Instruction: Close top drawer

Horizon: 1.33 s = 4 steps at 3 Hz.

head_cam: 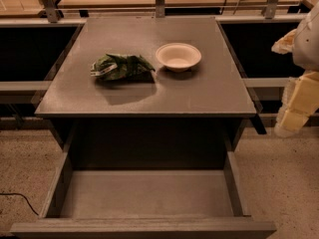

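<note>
The top drawer [144, 227] of the grey cabinet [149, 101] is pulled far out toward me. It is a wide, shallow grey tray with nothing in it, and its flat front runs along the bottom edge of the view. My gripper [299, 101] hangs at the right edge of the view, beside the cabinet's right side, above and to the right of the drawer. It touches neither the drawer nor the cabinet. The lower drawers are hidden.
On the cabinet top lie a crumpled green bag [121, 66] and a white bowl [178, 57]. Dark shelving with metal rails runs on both sides behind the cabinet. A black cable [20, 201] lies on the speckled floor at the left.
</note>
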### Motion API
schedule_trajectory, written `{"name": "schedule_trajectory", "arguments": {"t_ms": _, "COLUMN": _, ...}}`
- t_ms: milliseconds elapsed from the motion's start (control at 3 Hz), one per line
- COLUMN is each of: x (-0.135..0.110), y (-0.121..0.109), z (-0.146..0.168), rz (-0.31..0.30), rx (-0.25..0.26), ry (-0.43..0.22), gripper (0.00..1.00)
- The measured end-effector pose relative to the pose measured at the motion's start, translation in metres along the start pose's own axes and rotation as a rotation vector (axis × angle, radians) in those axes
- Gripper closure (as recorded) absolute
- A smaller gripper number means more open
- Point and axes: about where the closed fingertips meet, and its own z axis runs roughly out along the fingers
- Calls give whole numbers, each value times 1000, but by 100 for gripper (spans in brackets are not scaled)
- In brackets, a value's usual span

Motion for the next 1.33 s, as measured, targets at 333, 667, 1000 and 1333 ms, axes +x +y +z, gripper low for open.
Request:
{"name": "schedule_trajectory", "arguments": {"t_ms": 333, "x": 0, "y": 0, "z": 0, "rz": 0, "rx": 0, "ry": 0, "gripper": 0}}
{"name": "schedule_trajectory", "arguments": {"t_ms": 667, "x": -8, "y": 23, "z": 10, "rz": -17, "rx": 53, "ry": -52, "gripper": 2}}
{"name": "schedule_trajectory", "arguments": {"t_ms": 1000, "x": -30, "y": 65, "z": 32, "rz": -41, "rx": 81, "ry": -123, "gripper": 25}}
{"name": "schedule_trajectory", "arguments": {"t_ms": 1333, "x": -41, "y": 107, "z": 81, "rz": -58, "rx": 5, "ry": -174, "gripper": 49}}
